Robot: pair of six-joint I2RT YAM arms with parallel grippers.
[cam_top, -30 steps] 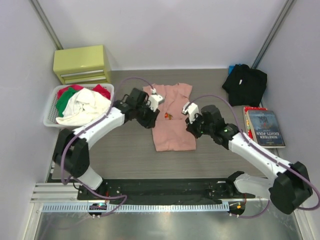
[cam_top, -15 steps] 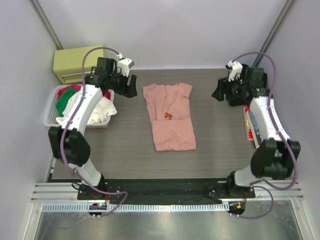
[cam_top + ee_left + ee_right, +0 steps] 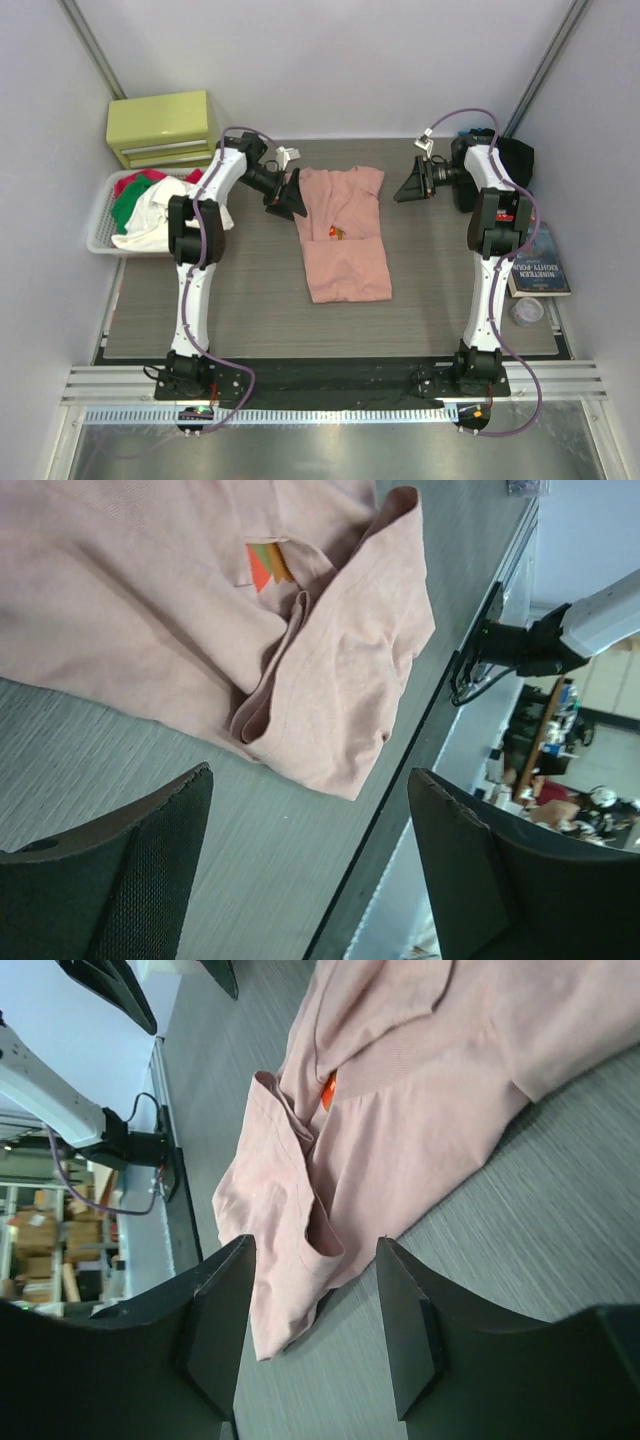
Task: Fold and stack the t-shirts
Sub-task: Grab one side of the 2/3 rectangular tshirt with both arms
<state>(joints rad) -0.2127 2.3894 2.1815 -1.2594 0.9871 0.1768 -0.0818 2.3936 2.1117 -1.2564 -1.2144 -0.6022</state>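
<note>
The salmon-pink t-shirt [image 3: 340, 235] lies partly folded in the middle of the table, its small chest print showing; it also fills the left wrist view [image 3: 200, 610] and the right wrist view [image 3: 400, 1110]. My left gripper [image 3: 285, 195] hangs open just off the shirt's upper left edge, nothing between its fingers [image 3: 310, 775]. My right gripper [image 3: 410, 185] stands open to the right of the shirt's top and points at it, also holding nothing [image 3: 315, 1245]. The black t-shirt [image 3: 518, 160] sits bunched at the back right corner, mostly hidden behind the right arm.
A white basket [image 3: 105, 215] of red, green and white clothes stands at the left edge. A yellow-green drawer box [image 3: 165, 125] sits behind it. A book [image 3: 540, 270] and a small clear cup [image 3: 525, 310] lie along the right edge.
Both grippers let go at the shirt's middle and opened. The arms swung out to the back corners, then came in beside the shirt's top. The shirt has not moved.
</note>
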